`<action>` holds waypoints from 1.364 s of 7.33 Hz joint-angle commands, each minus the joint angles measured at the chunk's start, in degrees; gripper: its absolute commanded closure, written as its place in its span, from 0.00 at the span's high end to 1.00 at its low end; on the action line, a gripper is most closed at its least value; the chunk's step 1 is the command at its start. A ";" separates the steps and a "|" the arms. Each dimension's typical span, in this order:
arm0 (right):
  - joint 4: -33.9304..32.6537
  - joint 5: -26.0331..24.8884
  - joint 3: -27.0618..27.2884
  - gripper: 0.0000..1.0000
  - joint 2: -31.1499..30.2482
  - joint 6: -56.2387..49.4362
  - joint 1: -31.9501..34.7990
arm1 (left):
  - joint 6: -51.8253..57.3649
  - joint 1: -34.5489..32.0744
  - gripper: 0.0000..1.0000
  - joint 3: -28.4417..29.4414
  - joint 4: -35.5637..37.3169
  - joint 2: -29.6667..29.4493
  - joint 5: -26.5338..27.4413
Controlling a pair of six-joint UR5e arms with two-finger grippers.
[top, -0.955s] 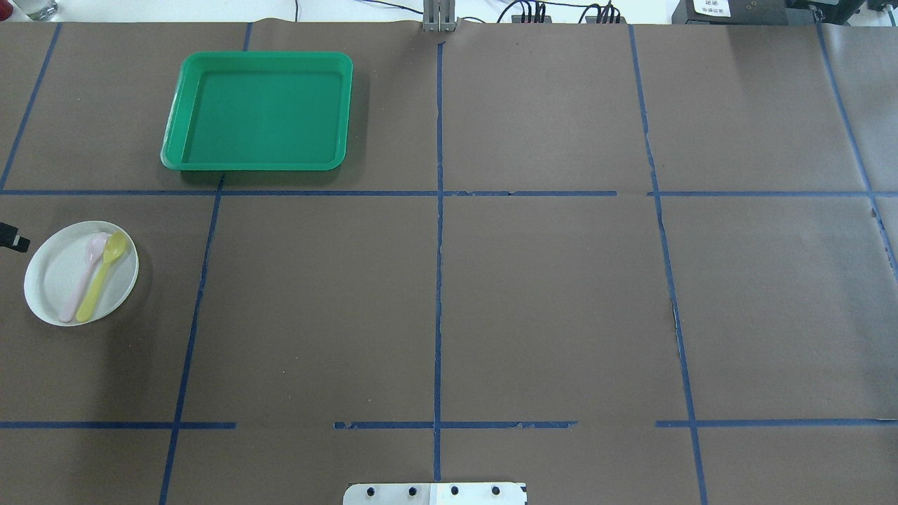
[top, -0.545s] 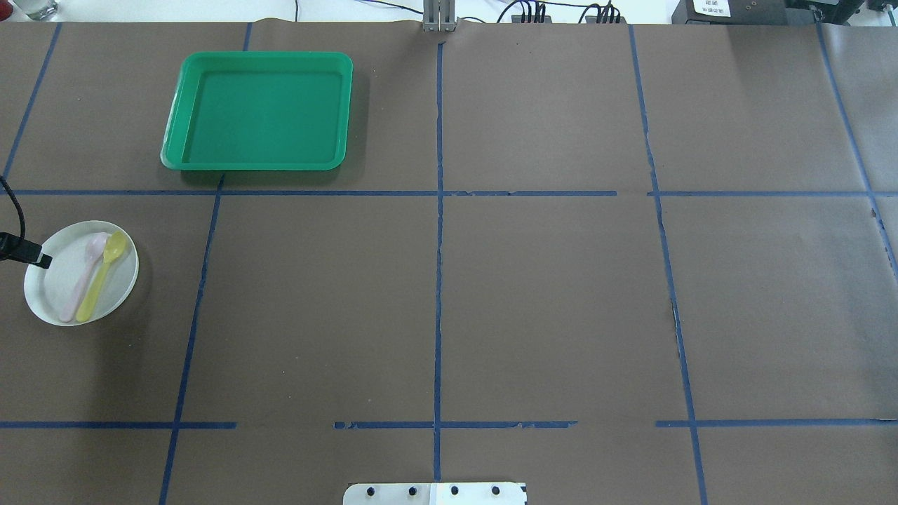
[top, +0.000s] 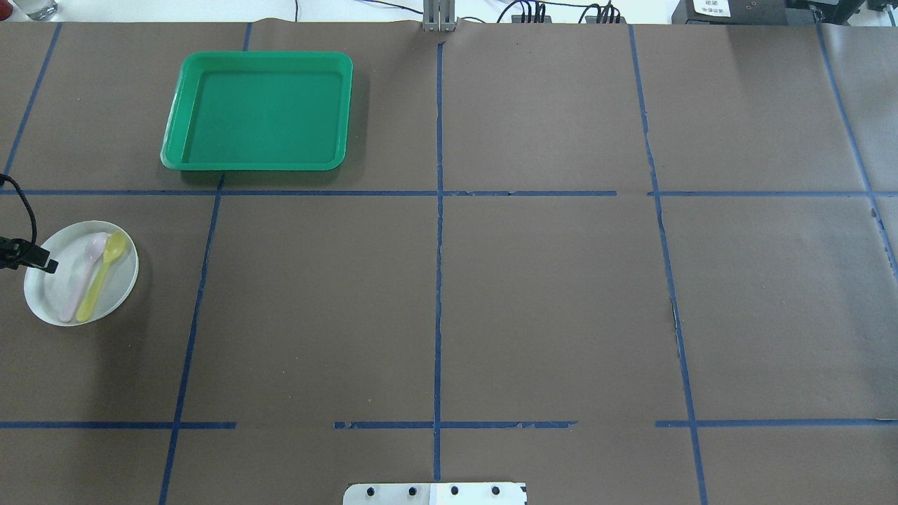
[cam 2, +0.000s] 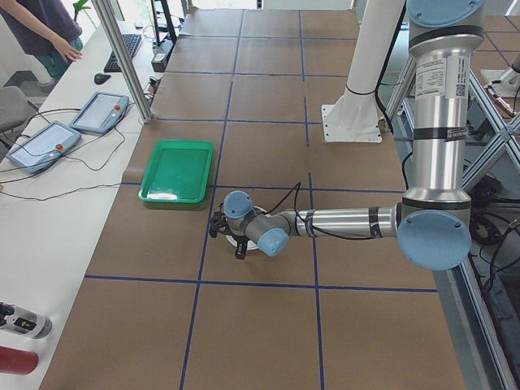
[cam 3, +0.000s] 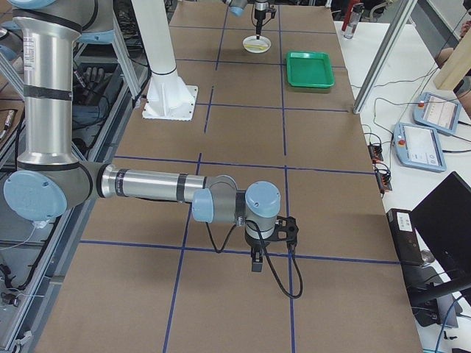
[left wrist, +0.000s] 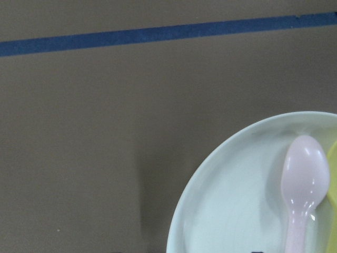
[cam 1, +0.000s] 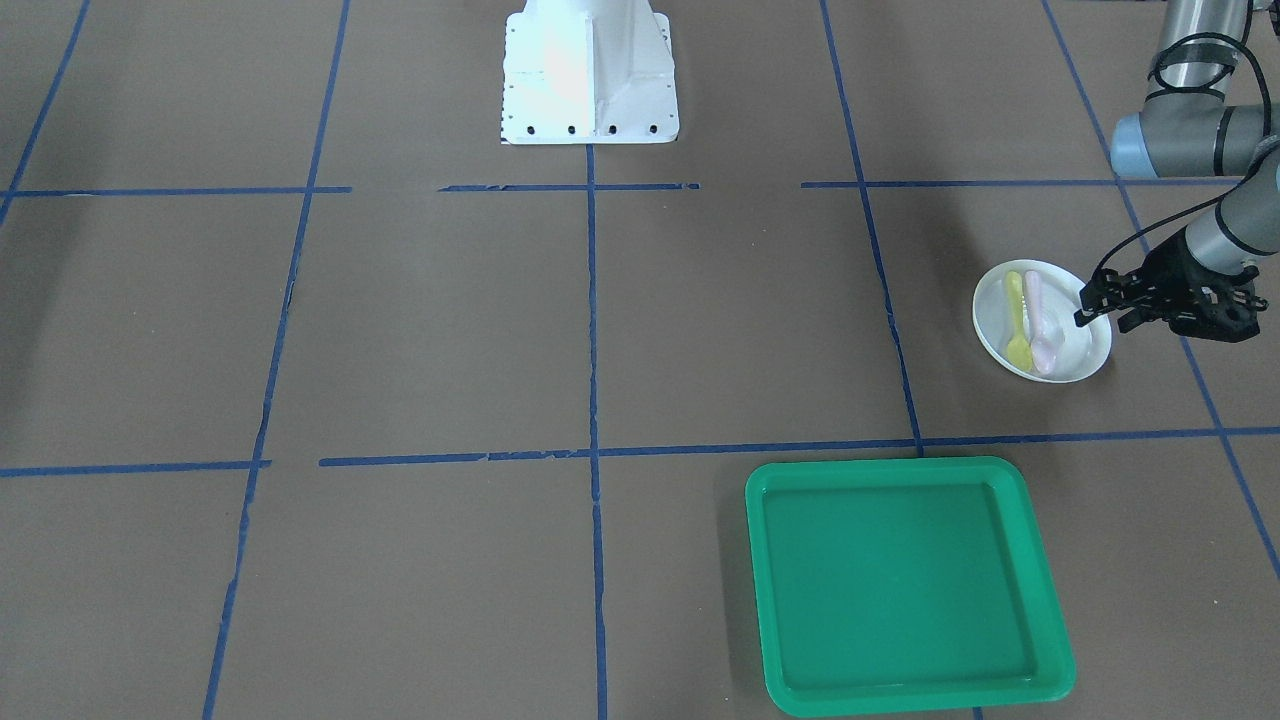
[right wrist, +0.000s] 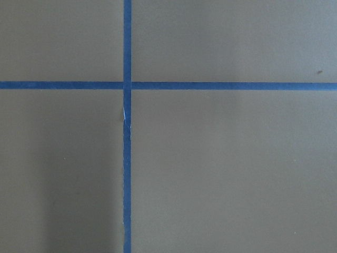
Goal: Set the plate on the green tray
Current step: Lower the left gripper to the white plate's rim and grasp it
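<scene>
**Q:** Where does the plate [cam 1: 1080, 352] lie?

**A:** On the table [cam 1: 450, 330], well apart from the green tray [cam 1: 900, 585], bearing a pink spoon [cam 1: 1042, 330] and a yellow spoon [cam 1: 1014, 322]. My left gripper [cam 1: 1103, 318] stands spread at its rim. My right gripper is open.

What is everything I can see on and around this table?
tray: one, green, far left part of the table, empty.
plate: one, white, left edge, nearer the robot than the tray.
pink spoon: one, lying on the plate.
yellow spoon: one, on the plate beside the pink one.
table: one, brown cover, blue tape grid.
tablets: two, grey, side bench.
base: one, white, robot's edge.
left arm: silver; jaws open at the plate's rim.
right arm: silver; over a tape crossing, jaws open.
</scene>
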 commanded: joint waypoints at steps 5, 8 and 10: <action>-0.08 0.00 0.06 1.00 0.00 0.00 0.00 | 0.17 0.10 0.52 1.11 -0.34 -0.07 0.01; 0.01 0.00 -0.03 1.00 0.00 0.00 0.00 | 0.60 0.10 0.05 1.02 -0.51 0.02 0.01; -0.08 -0.09 -0.03 1.00 0.00 0.00 0.00 | 1.04 0.01 0.00 0.59 -0.60 0.54 -0.60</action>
